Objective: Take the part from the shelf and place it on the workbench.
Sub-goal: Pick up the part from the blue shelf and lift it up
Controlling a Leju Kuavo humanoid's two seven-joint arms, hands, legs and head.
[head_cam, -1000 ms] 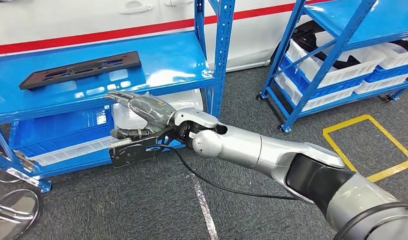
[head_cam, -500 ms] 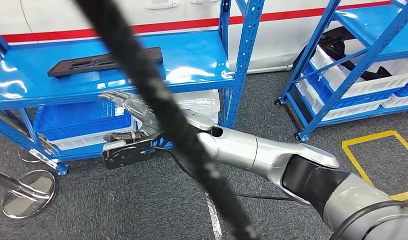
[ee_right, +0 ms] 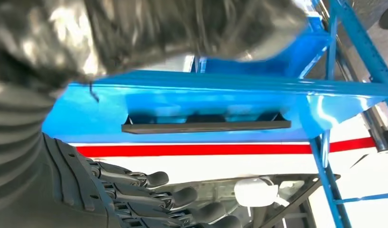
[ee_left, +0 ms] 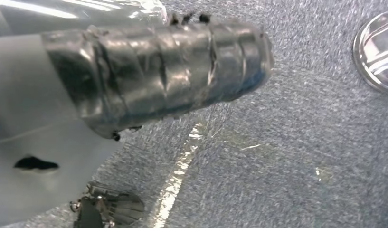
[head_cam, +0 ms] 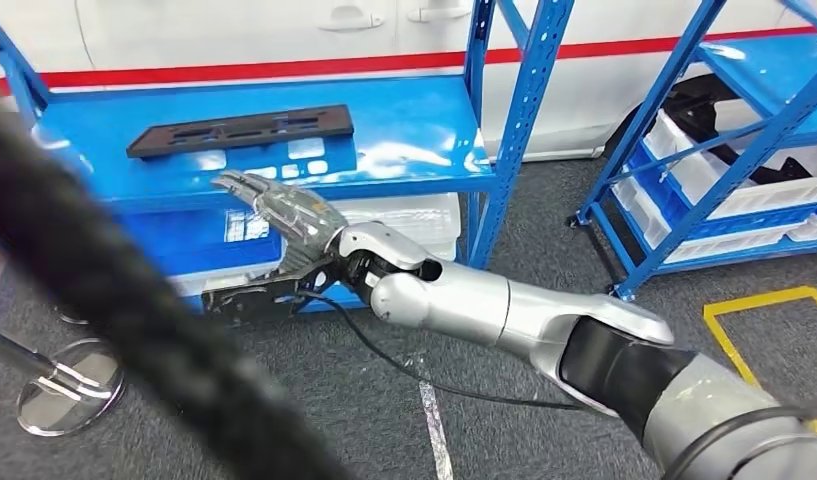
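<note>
My right hand [head_cam: 284,215] is moving closer under the shelf [head_cam: 414,140] edge than a second ago, fingers apart and holding nothing. The part [head_cam: 242,129] is lying flat on the shelf top. My left hand [ee_left: 154,71] is hanging over the floor; its state I cannot tell.

One flat black part [head_cam: 241,130] lies on the upper-left blue shelf [head_cam: 404,140]. Two blue shelf racks stand, left and right [head_cam: 744,120]. One robot hand [head_cam: 284,215] shows; white bins [head_cam: 714,180] perhaps several, blurred.
</note>
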